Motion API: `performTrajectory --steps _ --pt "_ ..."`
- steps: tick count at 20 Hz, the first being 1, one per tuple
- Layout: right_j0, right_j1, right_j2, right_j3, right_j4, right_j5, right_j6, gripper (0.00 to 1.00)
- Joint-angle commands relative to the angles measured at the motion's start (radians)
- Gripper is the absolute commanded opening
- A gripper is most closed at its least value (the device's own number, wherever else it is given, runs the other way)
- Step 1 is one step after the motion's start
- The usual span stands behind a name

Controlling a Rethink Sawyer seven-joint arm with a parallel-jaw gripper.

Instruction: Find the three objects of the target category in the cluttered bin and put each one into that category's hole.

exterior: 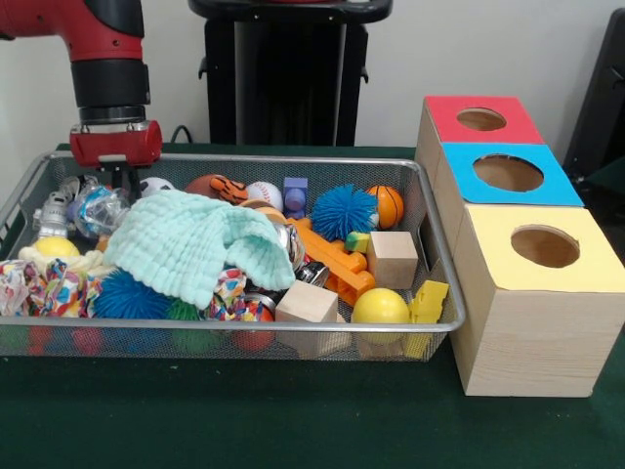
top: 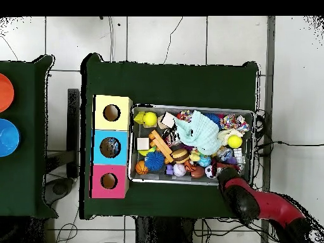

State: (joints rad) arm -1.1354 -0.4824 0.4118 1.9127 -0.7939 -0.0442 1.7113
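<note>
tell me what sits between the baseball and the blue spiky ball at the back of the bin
A small purple block-like toy stands between the baseball and the blue spiky ball; the front view shows it best.

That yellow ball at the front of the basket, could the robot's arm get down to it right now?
Probably yes: the yellow ball lies uncovered on top, beside a wooden block, with nothing over it.

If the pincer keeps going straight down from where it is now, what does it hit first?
Most likely the clear, shiny plastic toy in the far corner of the wire mesh bin, directly beneath the pincer. Depth is uncertain; it might land just behind it.
</note>
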Motion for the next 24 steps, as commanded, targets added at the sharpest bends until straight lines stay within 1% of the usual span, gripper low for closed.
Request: performTrajectory --steps 1,5,9,12,16,20,24 --pt "-0.016 0.031 0.026 -0.007 -0.039 -0.031 0.086 0.0" --pt "-0.02 0.016 0.034 0.011 -0.029 -0.021 0.087 0.0" --pt "-0.028 -0.049 0.055 0.059 -0.002 0.004 0.094 0.0" --pt "-0.033 -0.141 0.085 0.123 0.046 0.047 0.104 0.0" --pt "-0.046 -0.226 0.129 0.183 0.108 0.101 0.105 0.0" --pt "-0.048 -0.258 0.139 0.208 0.141 0.115 0.1 0.0" --pt "-0.047 -0.263 0.142 0.214 0.161 0.116 0.09 0.0"
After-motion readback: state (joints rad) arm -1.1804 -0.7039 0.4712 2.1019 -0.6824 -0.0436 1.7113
